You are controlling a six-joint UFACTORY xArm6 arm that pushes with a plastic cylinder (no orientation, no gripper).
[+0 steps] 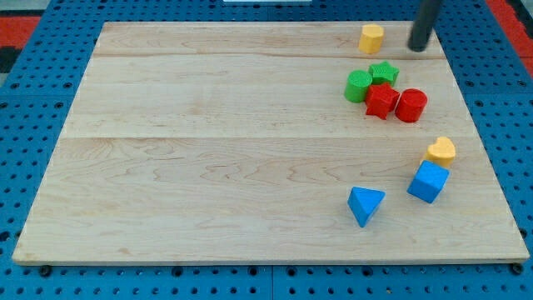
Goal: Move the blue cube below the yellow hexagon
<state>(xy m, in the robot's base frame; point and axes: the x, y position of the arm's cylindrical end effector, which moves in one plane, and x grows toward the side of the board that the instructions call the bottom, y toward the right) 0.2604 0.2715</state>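
The blue cube (428, 182) sits at the view's lower right on the wooden board (208, 150). The yellow hexagon (371, 38) stands near the view's top right edge of the board. My tip (415, 47) is at the view's top right, just right of the yellow hexagon and apart from it, far above the blue cube.
A yellow heart-shaped block (441, 151) touches the blue cube's upper edge. A blue triangular block (365, 205) lies to the cube's left. A green cylinder (358, 86), green star (384, 72), red star (381, 101) and red cylinder (410, 106) cluster below the hexagon.
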